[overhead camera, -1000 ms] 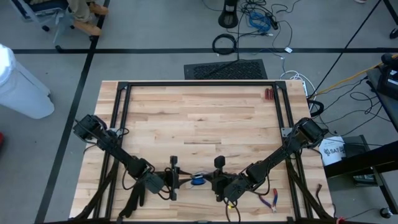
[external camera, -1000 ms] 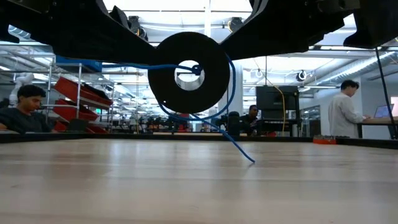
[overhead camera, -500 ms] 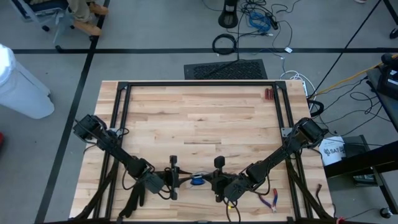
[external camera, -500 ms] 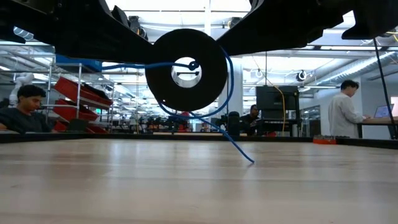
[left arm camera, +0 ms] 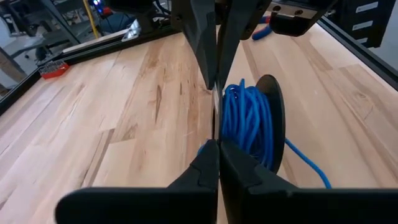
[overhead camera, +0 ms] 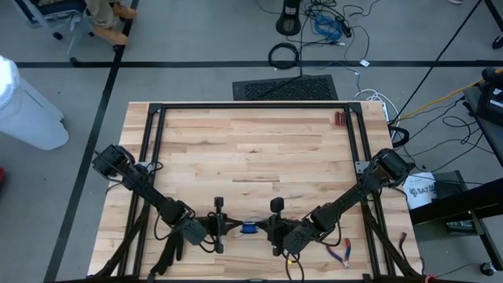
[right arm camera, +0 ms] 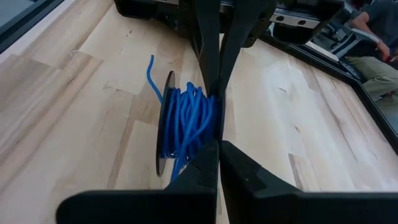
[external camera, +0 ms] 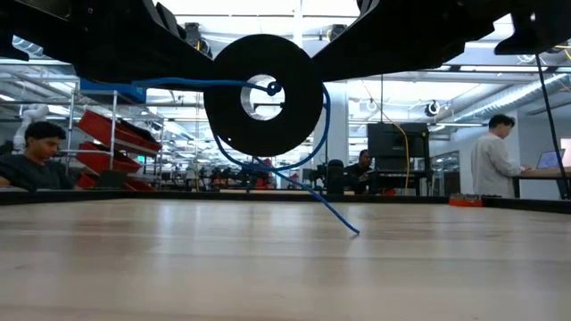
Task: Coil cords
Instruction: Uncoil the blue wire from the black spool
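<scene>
Spool (external camera: pixel 263 94): you have a round black disc spool held up off the table (overhead camera: pixel 251 149), between the two grippers at the near edge.
Cord (left arm camera: pixel 249 121): your blue cord is wound in many turns around the spool; a loose tail (external camera: pixel 335 214) hangs down and its tip is in the air above the wood.
Left gripper (left arm camera: pixel 216 134): your fingers are pressed together, pinched on the spool's flange as far as the wrist view shows.
Right gripper (right arm camera: pixel 216 118): your fingers are closed tight against the spool from the other side, right beside the blue windings.
Held or not: the exact contact point is hard to see, so you probably have the disc rim on each side.
Pliers (overhead camera: pixel 341 253): your red-handled pliers lie on the table just beside the right arm.
</scene>
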